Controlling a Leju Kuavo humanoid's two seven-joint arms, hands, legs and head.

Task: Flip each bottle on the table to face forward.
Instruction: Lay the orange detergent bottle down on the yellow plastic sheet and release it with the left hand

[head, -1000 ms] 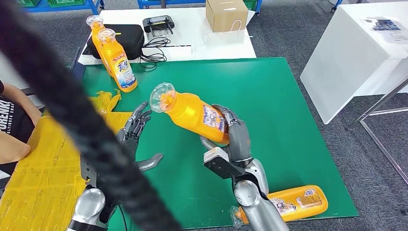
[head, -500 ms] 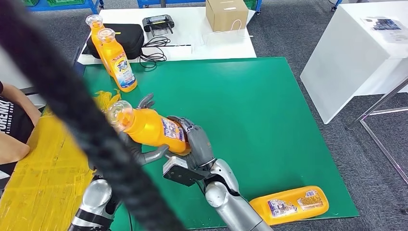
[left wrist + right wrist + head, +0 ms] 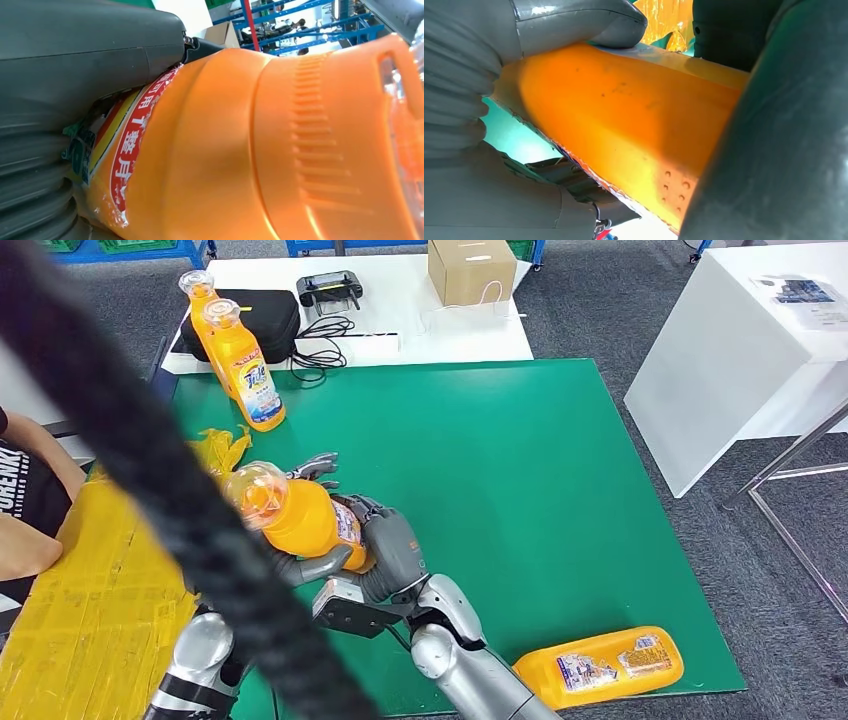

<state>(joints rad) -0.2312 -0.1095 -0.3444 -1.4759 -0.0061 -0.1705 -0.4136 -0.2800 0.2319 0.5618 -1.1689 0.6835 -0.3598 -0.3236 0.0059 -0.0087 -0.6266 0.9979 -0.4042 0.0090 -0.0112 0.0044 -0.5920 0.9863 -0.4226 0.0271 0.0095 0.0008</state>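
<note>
Four orange bottles, one of them held in both hands

So the work surface is a green mat point(image 3: 520, 470) laid over a table, with a crinkly yellow sheet point(image 3: 90, 580) covering the robot's left end of it. Beyond the mat is a white table point(image 3: 400, 320), and off to the right another white table point(image 3: 740, 350) on grey carpet. Blue racks line the far wall. A person's arm point(image 3: 25, 510) rests at the left edge by the yellow sheet.

Containers: a closed cardboard box point(image 3: 470, 268) sits on the far white table, can't tell what's in it. Next to it a black case point(image 3: 270, 320), a black controller point(image 3: 330, 288) and some cables.

Bottle count is four. Two upright bottles point(image 3: 245, 365) stand one behind the other at the mat's far left corner. One lying bottle point(image 3: 600, 665) is on its side at the near right edge, label up. The held bottle point(image 3: 300, 515) is tilted above the mat's left part, clear cap pointing toward the yellow sheet.

The right hand point(image 3: 395, 545) is wrapped around its lower body, and the left hand point(image 3: 305, 560) has its thumb under it and fingers behind, so both are clamped on it. A thick black cable point(image 3: 150, 460) cuts across the head view.
</note>
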